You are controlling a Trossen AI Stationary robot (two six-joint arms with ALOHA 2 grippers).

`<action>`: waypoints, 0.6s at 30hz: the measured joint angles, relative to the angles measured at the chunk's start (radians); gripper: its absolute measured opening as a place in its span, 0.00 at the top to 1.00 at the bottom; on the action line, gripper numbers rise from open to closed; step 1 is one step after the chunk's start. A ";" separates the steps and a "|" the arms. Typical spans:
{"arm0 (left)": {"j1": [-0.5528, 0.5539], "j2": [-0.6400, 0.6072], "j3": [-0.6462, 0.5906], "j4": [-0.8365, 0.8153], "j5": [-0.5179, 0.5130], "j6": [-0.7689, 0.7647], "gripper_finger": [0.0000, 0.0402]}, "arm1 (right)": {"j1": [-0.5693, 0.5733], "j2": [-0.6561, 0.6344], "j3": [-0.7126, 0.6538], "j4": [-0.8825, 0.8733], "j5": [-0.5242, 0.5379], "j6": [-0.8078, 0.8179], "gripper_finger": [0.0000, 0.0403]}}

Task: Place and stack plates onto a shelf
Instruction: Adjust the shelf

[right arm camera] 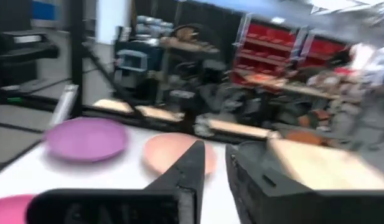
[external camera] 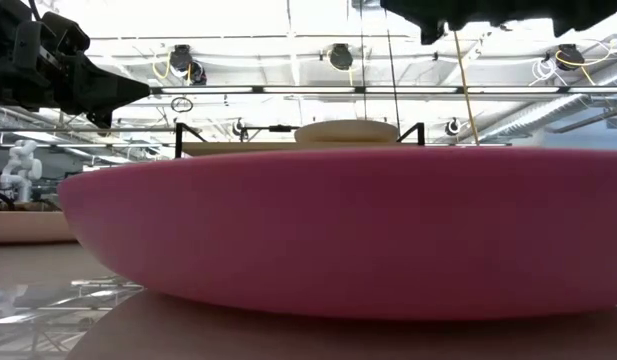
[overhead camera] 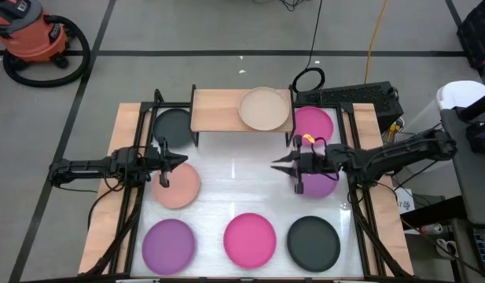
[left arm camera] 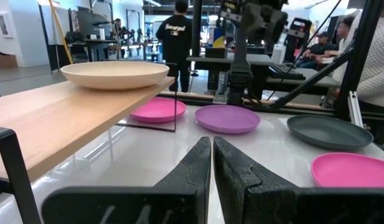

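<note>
Shelf and plates on a white table [overhead camera: 234, 185], seen from above, with two dark robot arms reaching in from the sides. The low light-wood shelf on thin black legs [overhead camera: 217, 112] stands at the far edge of the table, its long axis running left to right. One round beige matte plate [overhead camera: 264, 108] sits on its right half; the left half is bare.

The left gripper [overhead camera: 179, 159] hovers over the far rim of a round salmon-pink plate [overhead camera: 178, 189], its fingers closed almost together and holding nothing. The bare half of the shelf lies just beyond it, on the same side of the table.

The right gripper [overhead camera: 277, 163] points toward the table's centre, with a narrow gap between its fingers and nothing in it. Its wrist hangs over a round purple plate [overhead camera: 321, 186], which lies behind the fingertips rather than in front of them.

The purple plate is probably the next to go up. It is the nearest plate to the right gripper, and that arm is moving with its fingers opening while the left one stays still. The right arm would have to draw back to reach the purple plate's rim.
</note>
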 joint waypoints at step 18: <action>-0.001 0.000 0.000 0.091 0.000 -0.095 0.94 | 0.084 0.002 -0.014 0.002 0.003 0.026 0.64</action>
